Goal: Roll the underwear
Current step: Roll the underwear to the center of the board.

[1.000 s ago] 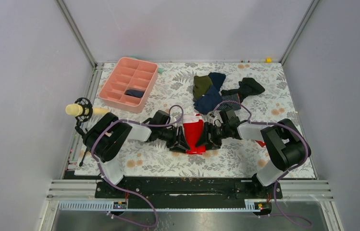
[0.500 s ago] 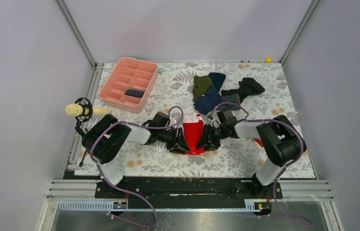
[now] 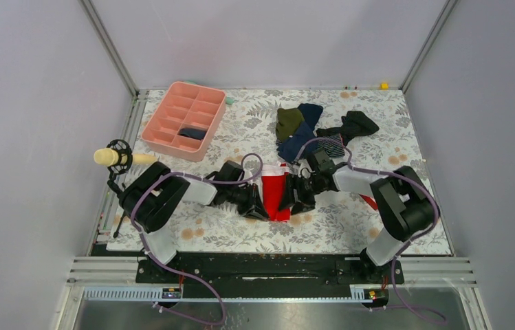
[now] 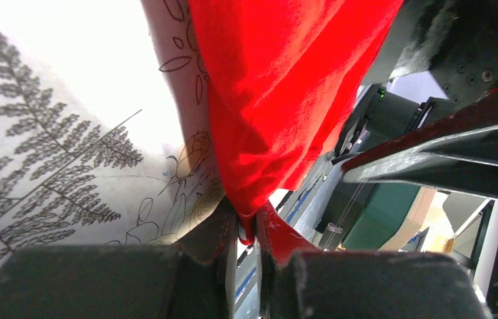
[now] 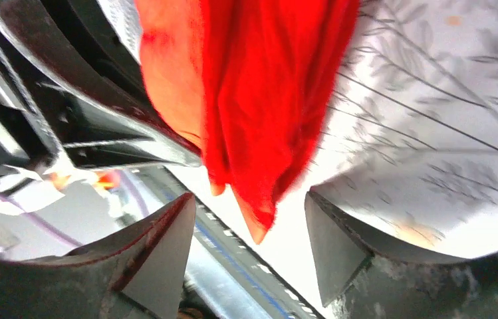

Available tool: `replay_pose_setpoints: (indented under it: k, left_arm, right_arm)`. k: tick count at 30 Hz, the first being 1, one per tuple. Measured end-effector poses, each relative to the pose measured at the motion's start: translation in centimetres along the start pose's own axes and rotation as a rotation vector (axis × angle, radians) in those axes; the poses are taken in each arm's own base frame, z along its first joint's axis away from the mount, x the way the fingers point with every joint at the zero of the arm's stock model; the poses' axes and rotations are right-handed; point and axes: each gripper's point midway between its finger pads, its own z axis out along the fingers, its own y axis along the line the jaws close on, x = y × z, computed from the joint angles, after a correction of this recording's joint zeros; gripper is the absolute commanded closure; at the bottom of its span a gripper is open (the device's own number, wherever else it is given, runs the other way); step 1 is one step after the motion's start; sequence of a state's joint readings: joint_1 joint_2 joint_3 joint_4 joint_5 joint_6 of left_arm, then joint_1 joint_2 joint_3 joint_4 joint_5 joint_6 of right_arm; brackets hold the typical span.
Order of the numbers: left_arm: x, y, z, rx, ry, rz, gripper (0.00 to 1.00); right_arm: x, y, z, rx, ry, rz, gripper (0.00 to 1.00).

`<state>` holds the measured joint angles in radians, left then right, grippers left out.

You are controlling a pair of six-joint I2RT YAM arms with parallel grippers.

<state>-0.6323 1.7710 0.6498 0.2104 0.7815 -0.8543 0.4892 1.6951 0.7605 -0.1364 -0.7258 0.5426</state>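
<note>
The red underwear [image 3: 276, 194] lies folded into a narrow strip at the middle of the table, white trim at its far end. My left gripper [image 3: 260, 208] is at its left near edge, shut on a fold of the red cloth [image 4: 259, 133]. My right gripper [image 3: 289, 203] is at the strip's right side, open. In the right wrist view the red cloth [image 5: 259, 100] hangs between and beyond the spread fingers [image 5: 166, 252], touching neither.
A pink divider tray [image 3: 184, 120] with a dark item stands at the back left. A pile of navy, olive and black garments [image 3: 309, 127] lies behind the underwear. A yellow-handled tool [image 3: 113, 157] sits at the left edge. A small red thing [image 3: 373, 203] shows beside the right arm.
My right gripper has stayed open, in about the same place. The strip looks narrower. My left gripper has closed on its edge.
</note>
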Motion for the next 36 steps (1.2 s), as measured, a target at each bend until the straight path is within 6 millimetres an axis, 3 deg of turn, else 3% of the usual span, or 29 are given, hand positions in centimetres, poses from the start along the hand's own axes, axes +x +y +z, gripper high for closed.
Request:
replay_pose_setpoints:
  k: [5,7,8,11,16,18,22,27,32,36]
  left_arm:
    - [-0.5,-0.3,-0.4,-0.031,0.022,-0.001,1.0]
    - [-1.0,-0.8,-0.6,-0.031,0.026,0.009,1.0]
    - [-1.2,-1.2,-0.7,-0.027,0.027,0.014,1.0]
    - [-1.5,-1.9,-1.0,-0.007,0.035,0.008,1.0]
    - [-1.9,-2.4,-1.9,0.031,0.046,-0.062,1.0]
    - [-2.0,-2.6,-2.1,0.044,0.05,-0.092,1.0]
    - [-2.5,-3.2,-2.5,0.079,0.055,-0.164,1.0]
    - [-2.8,-3.7,-2.5,0.111,0.067,-0.224,1.0]
    - [-3.2,-4.4,-2.6,0.14,0.065,-0.248,1.0]
    - [-3.1,-4.5,-2.6,0.148,0.066,-0.26,1.0]
  right_arm:
    - [-0.2,-0.6,-3.4,0.146,-0.098,-0.184,0.22]
    - [-0.6,0.5,-5.1,0.148,-0.175,-0.286,0.16]
    - [-0.8,1.3,-6.1,0.143,-0.231,-0.371,0.03]
    - [-0.4,4.7,-7.9,0.107,-0.386,-0.71,0.0]
    - [2.4,7.5,-6.0,0.071,-0.408,-1.253,0.01]
    - [2.5,7.2,-4.8,0.094,-0.369,-1.389,0.04]
    - [2.2,5.0,-2.8,0.172,-0.318,-1.64,0.24]
    - [1.0,3.1,-1.7,0.267,-0.33,-1.783,0.27]
    - [-0.4,4.9,-1.5,0.3,-0.42,-1.869,0.24]
    - [-0.1,6.2,-0.9,0.284,-0.449,-1.939,0.24]
